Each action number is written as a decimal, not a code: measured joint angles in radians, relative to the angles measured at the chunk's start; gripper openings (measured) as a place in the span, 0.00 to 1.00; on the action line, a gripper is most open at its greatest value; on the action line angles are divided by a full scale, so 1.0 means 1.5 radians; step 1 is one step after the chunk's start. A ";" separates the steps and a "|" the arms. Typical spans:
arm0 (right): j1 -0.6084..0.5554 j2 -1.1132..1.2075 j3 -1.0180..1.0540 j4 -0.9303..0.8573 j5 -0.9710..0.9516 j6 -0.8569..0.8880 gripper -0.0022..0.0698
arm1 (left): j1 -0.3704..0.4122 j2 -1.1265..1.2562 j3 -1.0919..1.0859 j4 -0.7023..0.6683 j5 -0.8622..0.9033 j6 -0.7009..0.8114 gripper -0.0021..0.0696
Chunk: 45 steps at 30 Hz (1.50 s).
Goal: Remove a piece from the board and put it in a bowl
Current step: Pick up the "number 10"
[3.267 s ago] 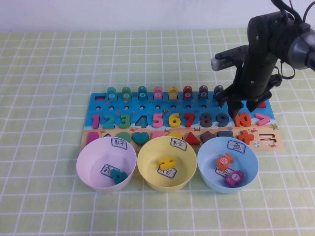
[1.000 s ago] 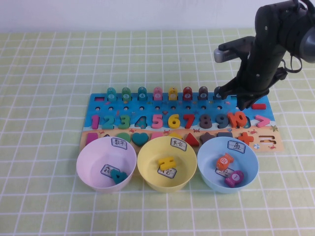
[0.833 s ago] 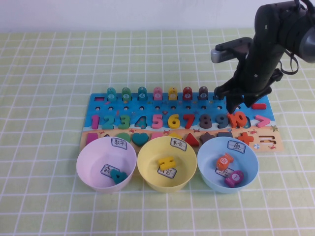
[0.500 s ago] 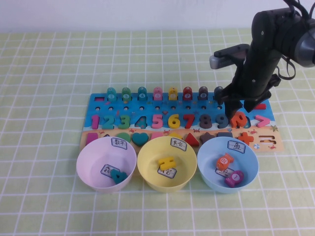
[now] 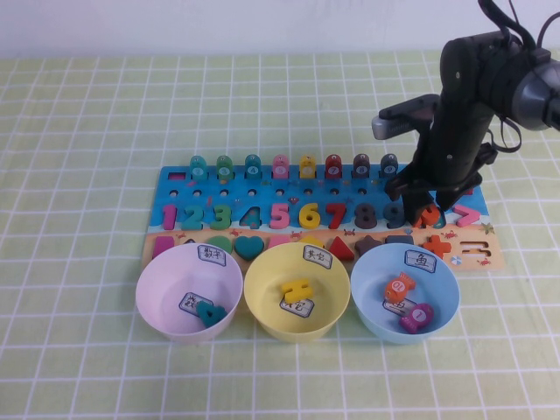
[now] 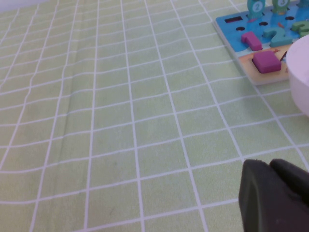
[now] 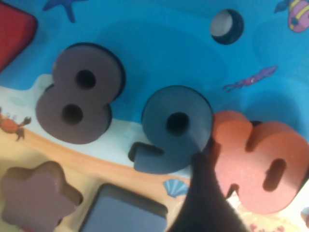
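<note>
The board (image 5: 262,180) lies across the middle of the table, with three bowls along its near edge. The piece, an orange "10" (image 5: 430,215), sits tilted at the right end of the number row. My right gripper (image 5: 427,208) is low over it, open, with its fingers on either side. In the right wrist view one dark finger (image 7: 205,193) touches the side of the piece (image 7: 256,164) next to the blue 9; the other finger is out of frame. The bowl (image 5: 149,293) is pale pink and stands at the left with a teal piece inside. My left gripper (image 6: 273,193) hovers shut and empty over bare cloth.
A yellow bowl (image 5: 260,306) holds a yellow piece, and a light blue bowl (image 5: 367,302) holds fish pieces right in front of the piece. An orange plus sign (image 5: 437,245) lies beside them. The left wrist view shows the board's corner (image 6: 231,30) and the pink bowl's rim (image 6: 301,72).
My right gripper has come down and shifted slightly over the orange "10", from a raised position to close around it. The piece stays tilted on the board.
</note>
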 joint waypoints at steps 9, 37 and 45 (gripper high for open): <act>0.000 0.002 0.000 -0.005 0.000 0.000 0.58 | 0.000 0.000 0.000 0.000 0.000 0.000 0.02; 0.000 0.010 0.000 -0.005 0.000 0.000 0.48 | 0.000 0.000 0.000 0.000 0.000 0.000 0.02; 0.000 0.008 0.000 -0.017 0.000 0.011 0.48 | 0.000 0.000 0.000 0.000 0.000 0.000 0.02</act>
